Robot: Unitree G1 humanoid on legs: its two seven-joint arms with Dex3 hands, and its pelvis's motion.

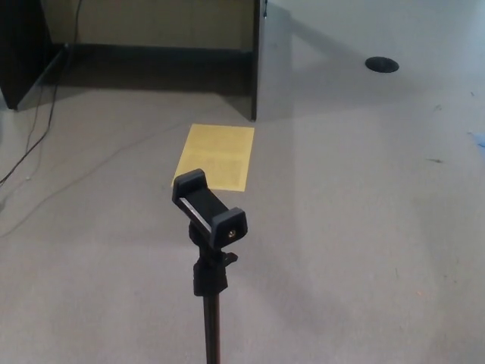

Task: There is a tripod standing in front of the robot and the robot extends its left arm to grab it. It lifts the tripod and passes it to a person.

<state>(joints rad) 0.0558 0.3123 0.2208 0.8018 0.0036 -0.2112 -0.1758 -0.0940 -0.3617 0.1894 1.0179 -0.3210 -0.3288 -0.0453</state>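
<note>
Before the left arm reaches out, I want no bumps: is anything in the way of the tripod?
Nothing visible is. The tripod stands alone on the floor; the yellow paper lies flat behind it. Neither hand nor any person is in view.

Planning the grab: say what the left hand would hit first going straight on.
No hand shows, so its heading cannot be told. Beside the tripod, on its left, the floor looks free.

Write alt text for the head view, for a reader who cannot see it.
A black tripod with an empty phone clamp on top stands upright on a pale floor, near the camera. A yellow sheet of paper lies flat on the floor beyond it, before a dark desk panel. No robot hand or person shows.
</note>
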